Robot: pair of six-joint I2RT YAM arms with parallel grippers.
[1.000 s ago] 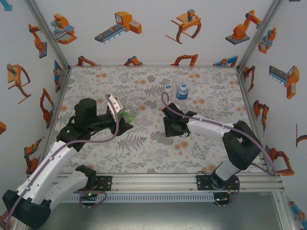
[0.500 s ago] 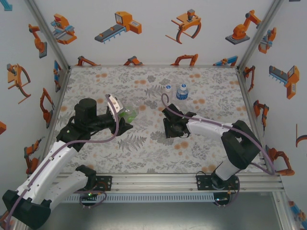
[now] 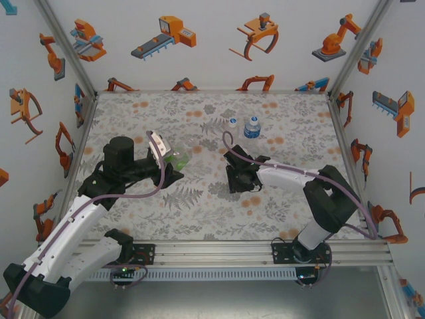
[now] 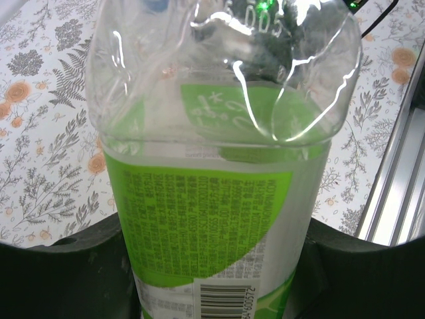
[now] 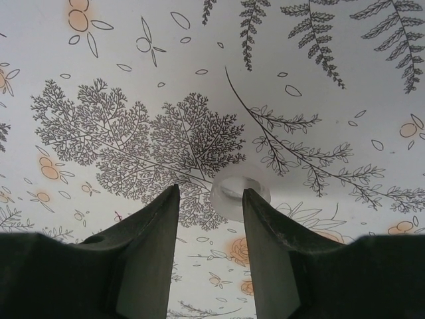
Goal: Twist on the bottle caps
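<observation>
My left jaws clamp the green-labelled bottle (image 4: 212,219). My right jaws stand parted and empty, a pale bottle cap (image 5: 236,193) lying on the worktop (image 5: 99,60) between their tips.

- table (image 3: 199,212): floral cover, grey ferns, orange blooms
- blue-label bottle (image 3: 251,127) and clear bottle (image 3: 232,123): standing just beside each other, near far edge, mid-width
- pale cap (image 5: 240,193): flat on table, near its middle
</observation>
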